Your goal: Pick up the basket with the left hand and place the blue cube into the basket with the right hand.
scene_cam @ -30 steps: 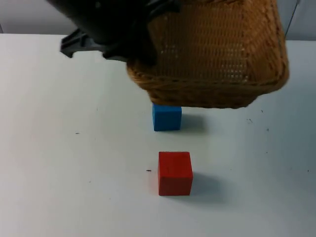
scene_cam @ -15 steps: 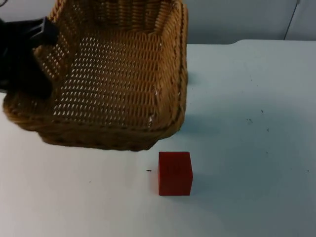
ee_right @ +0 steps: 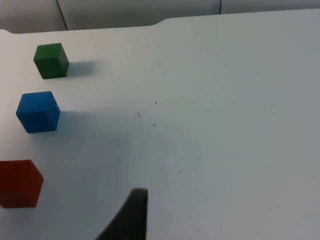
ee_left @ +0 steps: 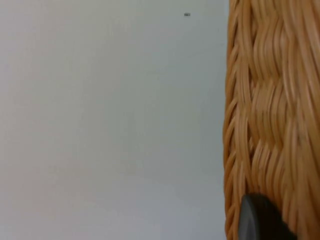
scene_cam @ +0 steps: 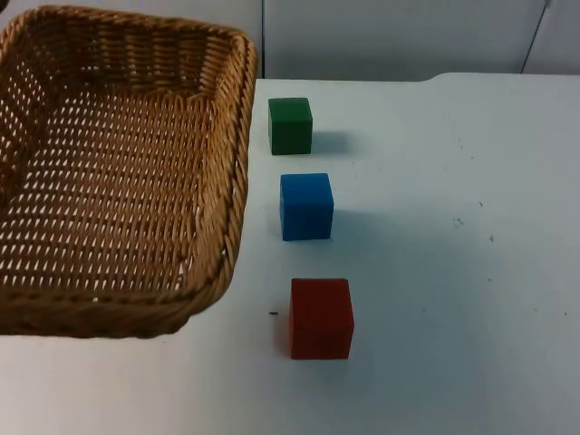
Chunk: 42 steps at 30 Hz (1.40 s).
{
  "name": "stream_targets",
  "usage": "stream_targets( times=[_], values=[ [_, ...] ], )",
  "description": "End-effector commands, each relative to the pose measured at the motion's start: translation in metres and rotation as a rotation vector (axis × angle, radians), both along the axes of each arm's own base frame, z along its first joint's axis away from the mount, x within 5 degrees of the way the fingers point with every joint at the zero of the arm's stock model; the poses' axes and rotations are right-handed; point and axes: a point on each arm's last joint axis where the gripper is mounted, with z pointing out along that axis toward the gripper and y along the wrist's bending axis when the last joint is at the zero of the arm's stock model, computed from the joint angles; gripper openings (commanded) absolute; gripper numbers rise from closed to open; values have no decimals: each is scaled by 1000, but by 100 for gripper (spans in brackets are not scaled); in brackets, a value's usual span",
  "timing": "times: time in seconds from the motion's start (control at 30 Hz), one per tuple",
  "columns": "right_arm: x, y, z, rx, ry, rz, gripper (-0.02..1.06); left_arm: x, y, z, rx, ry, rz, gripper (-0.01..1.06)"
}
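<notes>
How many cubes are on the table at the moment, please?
3, in a row right of the basket: green cube nearest the wall, blue cube in the middle, red cube nearest the camera. The basket may hide others.

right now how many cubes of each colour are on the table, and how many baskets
green cube: 1
blue cube: 1
red cube: 1
wicker basket: 1
total: 4 things, 3 cubes in a row on the white table and 1 basket beside them, on the left arm's side
</notes>
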Motion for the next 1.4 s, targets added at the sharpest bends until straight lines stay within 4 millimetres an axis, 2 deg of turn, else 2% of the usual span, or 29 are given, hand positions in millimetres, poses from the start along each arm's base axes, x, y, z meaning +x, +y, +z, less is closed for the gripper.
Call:
stream_targets(
  times=[0.0, 0.1, 0.17, 0.23, 0.37, 0.4, 0.53, 0.57, 0.7, 0.73, 0.83, 0.87, 1.0, 1.03, 1.1, 1.2, 1.23, 1.37],
  values=[
    [0, 1, 0, -1, -3, 9, 104, -6, 0, 0, -25, -7, 13, 0],
    [8, 7, 11, 26, 18, 71, 104, -12, 1, -6, -25, 4, 14, 0],
    [22, 7, 28, 19, 4, 106, 104, -11, 0, -6, -44, -2, 30, 0],
    [24, 8, 31, 18, -5, 111, 104, -11, 0, -6, -45, -4, 29, 0],
    [59, 9, 62, 8, -18, 181, 104, -10, 1, -6, -39, -12, 37, 0],
    [59, 9, 62, 8, -18, 181, 104, -10, 1, -6, -39, -12, 37, 0],
    [114, 13, 93, 28, 30, 308, 104, -9, 2, -6, -33, -20, 43, 0],
    [114, 13, 93, 28, 30, 308, 104, -9, 2, -6, -33, -20, 43, 0],
    [166, 17, 115, 80, 57, 415, 104, -9, 3, -8, -18, -20, 40, 0],
    [166, 17, 115, 80, 57, 415, 104, -9, 3, -8, -18, -20, 40, 0],
    [205, 20, 126, 123, 75, 506, 103, -7, 4, -11, -10, -9, 39, 0],
    [205, 20, 126, 123, 75, 506, 103, -7, 4, -11, -10, -9, 39, 0],
    [241, 46, 125, 75, 83, 618, 103, -6, 4, -12, -5, -11, 46, 0],
    [241, 46, 125, 75, 83, 618, 103, -6, 4, -12, -5, -11, 46, 0],
    [256, 69, 118, 6, 84, 665, 103, -5, 5, -13, -5, -7, 48, 0],
    [274, 105, 98, -106, 119, 722, 103, -5, 5, -13, -5, -6, 52, 0],
    [274, 105, 98, -106, 119, 722, 103, -5, 5, -13, -5, -6, 52, 0],
    [299, 148, 50, -223, 213, 768, 103, -5, 5, -13, -7, -6, 53, 0]
  ],
)
